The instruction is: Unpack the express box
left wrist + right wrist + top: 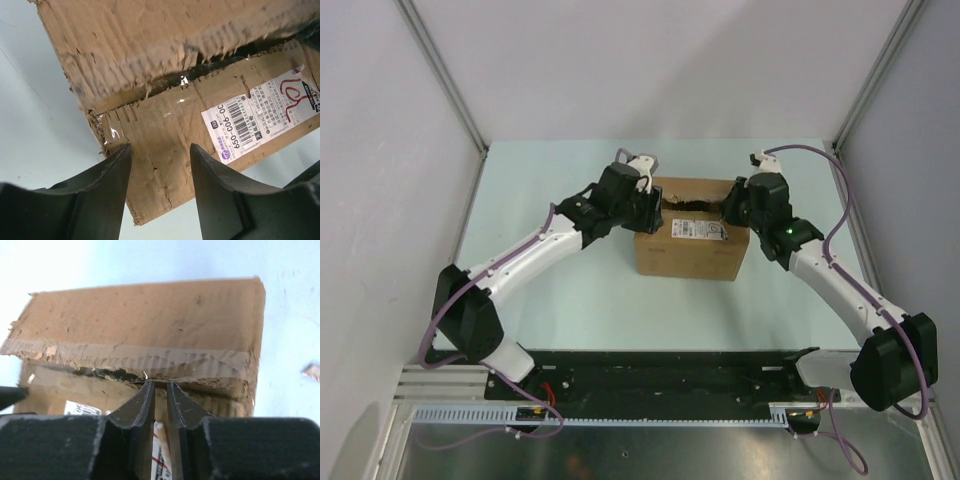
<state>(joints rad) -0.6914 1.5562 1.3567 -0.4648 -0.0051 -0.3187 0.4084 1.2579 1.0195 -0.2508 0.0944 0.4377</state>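
Currently both arms are reaching forward and bending inward, wrists meeting over the express box point(688, 250), which is sitting mid-counter point(570, 300) between them. Left gripper point(160, 155) is hovering half open over the box's left end, holding nothing, beside the white label point(260, 117). Right gripper point(160, 387) is nearly closed with a thin gap, its tips poking at the torn seam between the flaps; can't tell if it's pinching cardboard. Box interior is showing only as a dark slit.
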